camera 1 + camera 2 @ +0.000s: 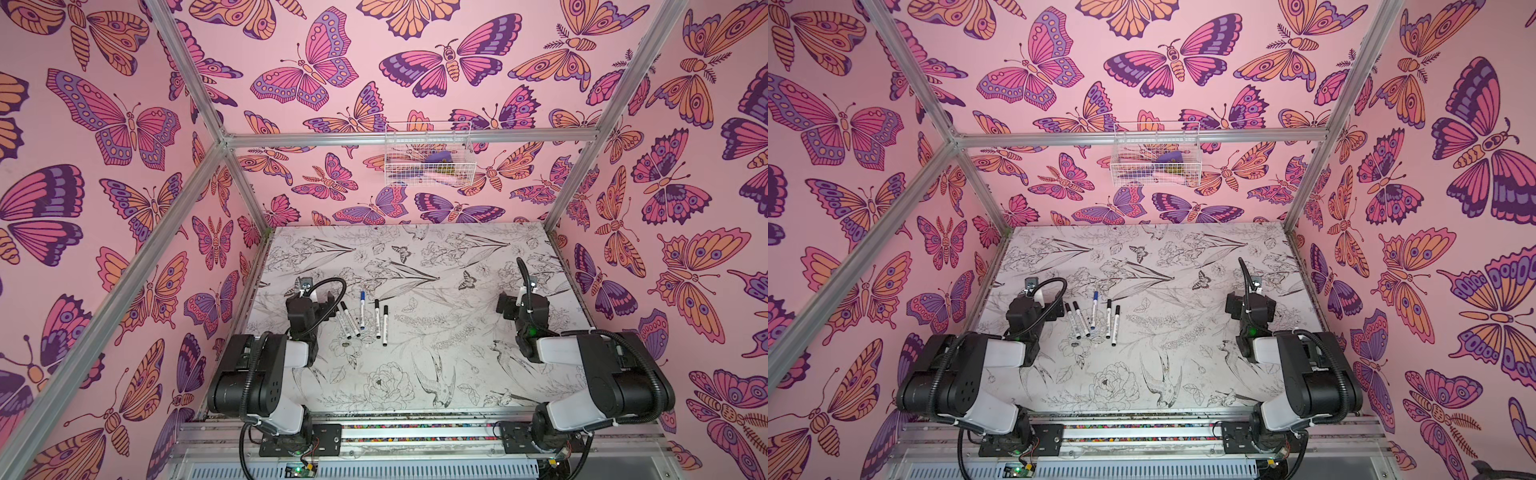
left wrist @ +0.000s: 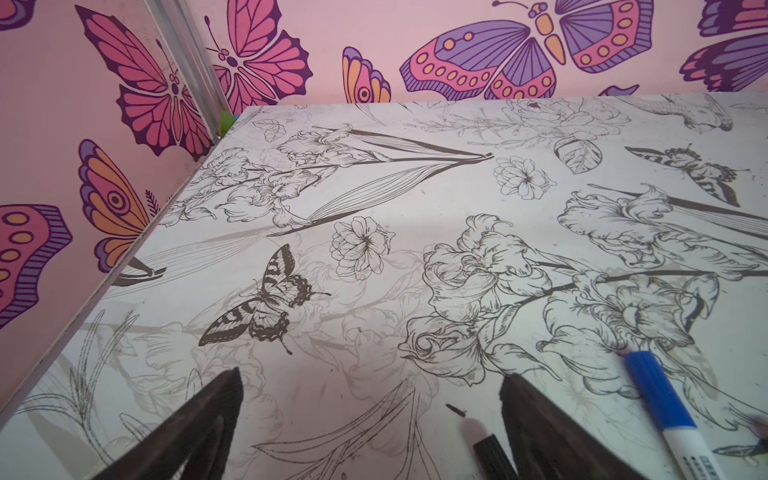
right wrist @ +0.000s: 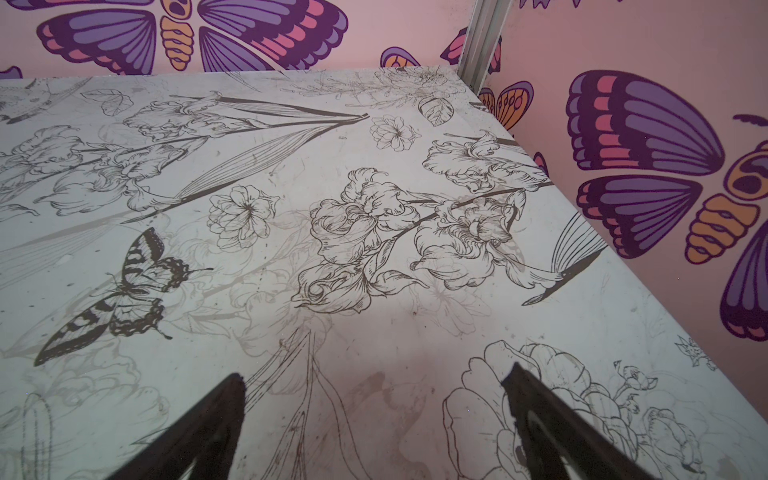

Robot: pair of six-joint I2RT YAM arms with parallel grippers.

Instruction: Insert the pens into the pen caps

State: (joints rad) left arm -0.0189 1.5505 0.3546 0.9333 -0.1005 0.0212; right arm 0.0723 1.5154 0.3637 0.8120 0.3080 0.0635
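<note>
On desk (image 1: 457,353), left of middle: five pens (image 1: 362,315) lying side by side, caps (image 1: 376,303) on, four black, one blue. Just beside row: left gripper (image 2: 370,386), spread wide, empty. Well apart, right gripper (image 3: 374,382), wide, empty

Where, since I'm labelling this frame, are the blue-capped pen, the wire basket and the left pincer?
blue-capped pen (image 1: 362,313): in a top view, on its white barrel.
wire basket (image 1: 390,160): in a top view, on its side wall.
left pincer (image 2: 372,377): left wrist view, midway between its fingertips.
</note>
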